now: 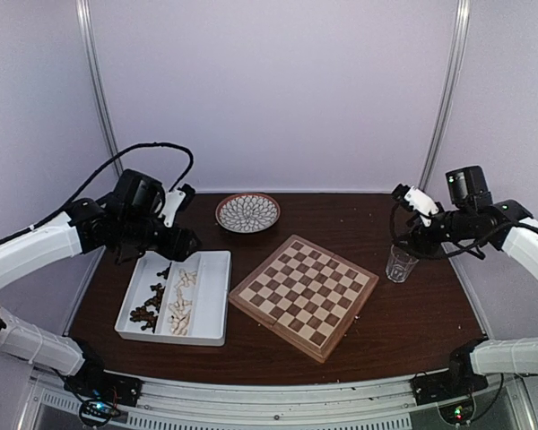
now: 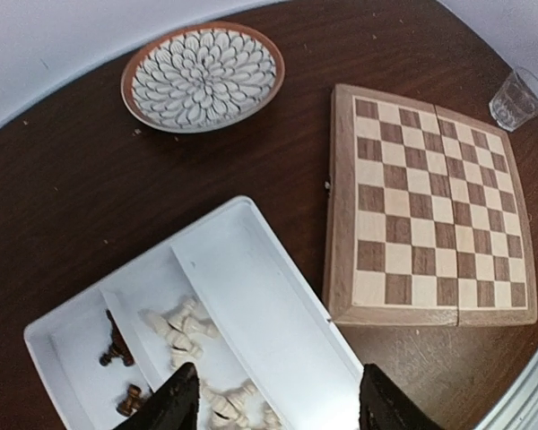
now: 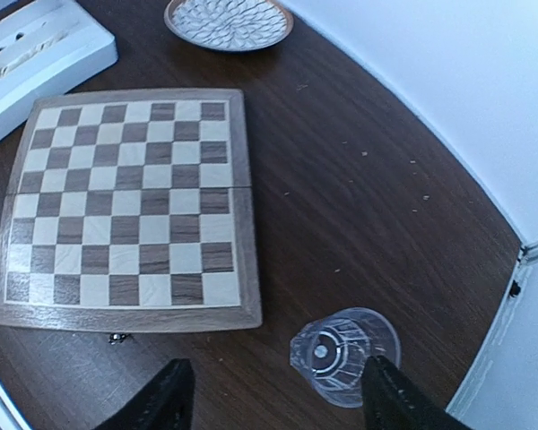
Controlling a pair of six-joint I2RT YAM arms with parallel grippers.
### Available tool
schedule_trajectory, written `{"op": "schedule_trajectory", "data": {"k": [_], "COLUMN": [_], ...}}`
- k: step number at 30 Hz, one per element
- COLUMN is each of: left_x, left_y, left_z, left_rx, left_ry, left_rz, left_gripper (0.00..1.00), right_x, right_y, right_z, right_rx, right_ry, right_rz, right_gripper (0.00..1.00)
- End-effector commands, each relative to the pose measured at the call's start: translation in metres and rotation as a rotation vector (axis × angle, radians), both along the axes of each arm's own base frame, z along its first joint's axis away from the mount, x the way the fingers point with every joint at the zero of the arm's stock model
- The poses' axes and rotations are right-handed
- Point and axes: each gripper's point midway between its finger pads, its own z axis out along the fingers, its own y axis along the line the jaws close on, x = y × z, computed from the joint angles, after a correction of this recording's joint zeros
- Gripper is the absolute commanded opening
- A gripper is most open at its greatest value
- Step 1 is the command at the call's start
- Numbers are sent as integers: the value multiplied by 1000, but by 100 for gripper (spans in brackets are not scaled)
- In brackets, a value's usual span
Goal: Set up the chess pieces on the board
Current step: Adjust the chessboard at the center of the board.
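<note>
**Top external view.** The square wooden chessboard point(image 1: 303, 296), checked tan and dark brown, lies mid-tabletop point(image 1: 412, 322) and carries no pieces. The cream-white chess pieces point(image 1: 181, 300) and dark brown chess pieces point(image 1: 148, 309) lie in separate compartments of the white plastic tray point(image 1: 217, 300), just left of the board. The left gripper point(image 1: 183, 244) hovers over the tray's far end, so the left arm is the nearer one.

**Left wrist view.** The left gripper is released and empty. The cream-white pieces lie directly below it, toppled, their long axes mixed.

**Right wrist view.** The right gripper point(image 3: 273, 399) is released and empty above a clear drinking glass point(image 3: 341, 354), with the chessboard to its left.

No legible writing appears in any view.
</note>
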Motion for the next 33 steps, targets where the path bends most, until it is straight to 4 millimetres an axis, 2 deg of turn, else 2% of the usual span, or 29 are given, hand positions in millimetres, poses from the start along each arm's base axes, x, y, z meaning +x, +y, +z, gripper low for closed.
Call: {"op": "schedule_trajectory", "data": {"k": [1, 2, 4, 7, 9, 11, 12, 13, 14, 17, 21, 24, 27, 31, 33], "left_x": [-40, -47, -55, -62, -67, -70, -71, -71, -70, -67, -67, -75, -80, -82, -81], "left_y": [-17, -16, -2, 22, 27, 23, 19, 13, 6, -18, -58, -88, -108, -123, -130], "left_z": [-26, -33, -49, -60, -66, -71, -74, -76, -77, -76, -74, -82, -105, -129, -135], "left_rx": [-17, -3, 68, 145, 158, 149, 143, 128, 112, 61, 31, 56, 128, 197, 197], "left_ry": [200, 225, 274, 302, 320, 351, 368, 382, 393, 394, 389, 423, 467, 517, 537], "left_rz": [41, 62, 151, 261, 284, 275, 268, 254, 241, 178, 53, -37, -67, -56, -49], "left_gripper": [61, 61, 61, 60, 59, 59, 58, 58, 57, 57, 53, 51, 47, 33, 22], "right_x": [-9, -7, -2, 18, 34, 51, 61, 70, 80, 103, 127, 143, 150, 152, 148], "right_y": [21, 26, 35, 43, 44, 45, 45, 44, 43, 42, 43, 39, 37, 33, 34], "right_z": [-41, -48, -60, -70, -80, -91, -101, -101, -112, -122, -136, -147, -157, -167, -170], "right_rx": [-211, -240, -284, -330, -366, -404, -428, -445, -473, -529, -586, -637, -642, -643, -634], "right_ry": [35, 47, 70, 78, 89, 110, 132, 125, 147, 152, 139, 147, 175, 203, 222], "right_rz": [171, 198, 241, 251, 230, 199, 184, 164, 146, 105, 84, 72, 78, 88, 97], "right_gripper": [61, 59, 52, 48, 43, 37, 33, 28, 24, 15, 8, 4, 3, 2, 2]}}
